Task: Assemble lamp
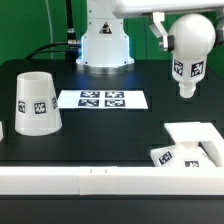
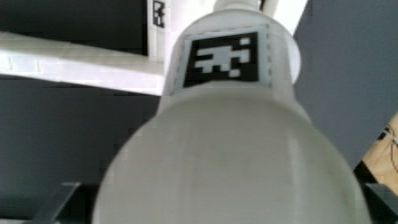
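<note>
A glossy white arm (image 1: 150, 10) on a stout white base (image 1: 105, 42).
The base is a rounded column of smooth white shell. Its sides are shaded pale blue-grey, and it flares into a wider collar at its foot. Black cables (image 1: 68, 30) hang in a loose bundle just beside it, on the exterior view's left. Above, the arm's link wears the same plain white casing, with soft rounded edges and a faint sheen. In the wrist view the fingers (image 2: 64, 206) show only as blurred dark grey slabs, matte and straight-edged.
</note>
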Controlling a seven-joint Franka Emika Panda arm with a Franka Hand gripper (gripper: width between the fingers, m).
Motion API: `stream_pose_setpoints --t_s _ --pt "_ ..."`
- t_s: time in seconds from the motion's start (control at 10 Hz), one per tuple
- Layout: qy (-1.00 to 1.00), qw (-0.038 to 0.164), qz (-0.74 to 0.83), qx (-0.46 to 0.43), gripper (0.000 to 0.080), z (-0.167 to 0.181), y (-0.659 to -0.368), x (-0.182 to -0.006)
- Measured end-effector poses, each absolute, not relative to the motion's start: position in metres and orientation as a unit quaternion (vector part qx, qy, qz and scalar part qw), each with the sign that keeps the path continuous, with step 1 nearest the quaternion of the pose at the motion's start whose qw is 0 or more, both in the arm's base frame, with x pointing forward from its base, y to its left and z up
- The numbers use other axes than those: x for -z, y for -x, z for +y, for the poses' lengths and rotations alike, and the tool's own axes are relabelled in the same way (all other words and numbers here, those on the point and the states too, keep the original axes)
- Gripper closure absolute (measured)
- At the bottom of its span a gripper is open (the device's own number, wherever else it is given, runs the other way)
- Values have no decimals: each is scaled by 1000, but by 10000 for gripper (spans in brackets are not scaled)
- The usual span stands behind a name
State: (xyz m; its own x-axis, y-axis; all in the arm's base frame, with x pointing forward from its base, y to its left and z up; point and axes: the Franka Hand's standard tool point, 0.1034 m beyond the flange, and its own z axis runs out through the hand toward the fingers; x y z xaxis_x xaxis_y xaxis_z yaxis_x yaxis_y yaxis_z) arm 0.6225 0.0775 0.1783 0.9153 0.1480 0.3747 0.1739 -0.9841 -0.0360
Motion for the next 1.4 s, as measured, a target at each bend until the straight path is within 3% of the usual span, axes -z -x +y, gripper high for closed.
stream_pose_setpoints --t_s 0.3,0.8,1.0,1.4 --pt "955 19 -101 279 222 74 -639 -186" --pt "957 20 -103 272 222 76 -638 -182" --pt "951 4 -152 268 222 75 -636 -172" --pt "951 6 -157 265 222 80 -633 -168"
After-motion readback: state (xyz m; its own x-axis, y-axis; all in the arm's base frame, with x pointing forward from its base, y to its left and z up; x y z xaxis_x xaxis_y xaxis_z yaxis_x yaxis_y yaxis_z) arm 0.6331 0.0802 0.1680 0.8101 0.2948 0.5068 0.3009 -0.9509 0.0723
